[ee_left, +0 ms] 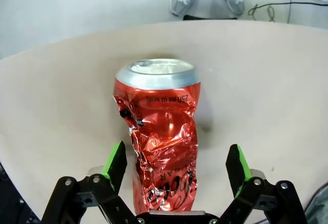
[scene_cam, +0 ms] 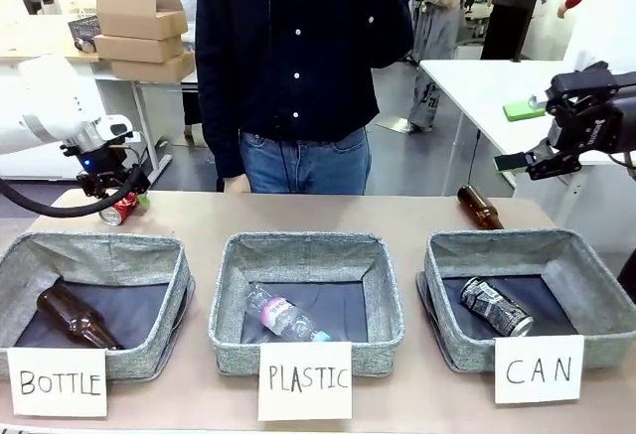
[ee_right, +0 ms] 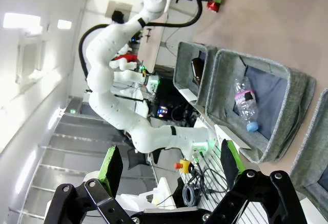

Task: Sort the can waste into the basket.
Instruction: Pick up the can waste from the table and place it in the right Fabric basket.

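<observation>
A crushed red can (ee_left: 161, 142) sits on the table at the far left, also seen as the red can (scene_cam: 117, 212) in the front view. My left gripper (ee_left: 177, 165) is open around it, a green pad on each side with a gap to the can. A black and silver can (scene_cam: 495, 307) lies inside the grey basket (scene_cam: 596, 285) signed "CAN" at the front right. High at the right, well above the table, my right gripper (scene_cam: 542, 161) hangs open with nothing between its fingers (ee_right: 114, 165).
A brown bottle (scene_cam: 479, 206) lies on the table behind the CAN basket. The "BOTTLE" basket (scene_cam: 20, 285) holds a brown bottle, the "PLASTIC" basket (scene_cam: 383, 295) a clear one. A person (scene_cam: 298, 67) stands at the far edge.
</observation>
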Tool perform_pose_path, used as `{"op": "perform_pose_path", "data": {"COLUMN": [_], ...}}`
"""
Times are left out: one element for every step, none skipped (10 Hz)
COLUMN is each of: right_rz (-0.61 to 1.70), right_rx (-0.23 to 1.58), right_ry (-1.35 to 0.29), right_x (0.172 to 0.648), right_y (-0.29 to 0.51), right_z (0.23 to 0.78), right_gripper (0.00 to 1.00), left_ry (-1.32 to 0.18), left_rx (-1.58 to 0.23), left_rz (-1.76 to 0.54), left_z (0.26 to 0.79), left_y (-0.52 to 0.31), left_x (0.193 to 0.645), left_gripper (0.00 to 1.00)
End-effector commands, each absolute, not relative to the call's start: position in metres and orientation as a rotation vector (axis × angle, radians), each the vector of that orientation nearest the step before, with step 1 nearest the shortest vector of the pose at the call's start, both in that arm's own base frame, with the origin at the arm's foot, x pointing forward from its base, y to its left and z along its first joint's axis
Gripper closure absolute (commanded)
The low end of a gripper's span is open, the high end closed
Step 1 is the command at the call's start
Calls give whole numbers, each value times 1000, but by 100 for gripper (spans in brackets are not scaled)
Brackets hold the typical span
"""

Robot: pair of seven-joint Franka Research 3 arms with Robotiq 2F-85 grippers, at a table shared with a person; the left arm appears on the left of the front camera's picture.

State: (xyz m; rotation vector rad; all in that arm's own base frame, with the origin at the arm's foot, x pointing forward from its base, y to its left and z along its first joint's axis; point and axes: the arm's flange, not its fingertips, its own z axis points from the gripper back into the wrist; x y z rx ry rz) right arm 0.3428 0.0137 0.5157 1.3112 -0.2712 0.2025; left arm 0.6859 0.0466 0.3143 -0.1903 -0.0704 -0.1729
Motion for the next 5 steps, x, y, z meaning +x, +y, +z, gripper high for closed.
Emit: {"op": "perform_pose_path", "data": {"right_rz": [225,225,225,225,225], "right_rx": [1307,1307,1307,1307,1307], "right_ry": [-277,-277,-277,-277,-277], "right_x": [344,344,344,344,344], "right_y": [13,13,13,13,13], "right_z": [517,517,517,517,517], "right_gripper": [0,0,0,0,0], "left_ry": [-63,-60,-56,-43,-42], "left_rx": [-167,-167,-152,-147,-145], "left_rz": [-171,-178,-170,-174,-177], "left_z": [320,319,318,317,316], "left_y": [45,44,43,43,42], "left_x": [691,691,691,691,690], "left_gripper": [0,0,42,59,100]}}
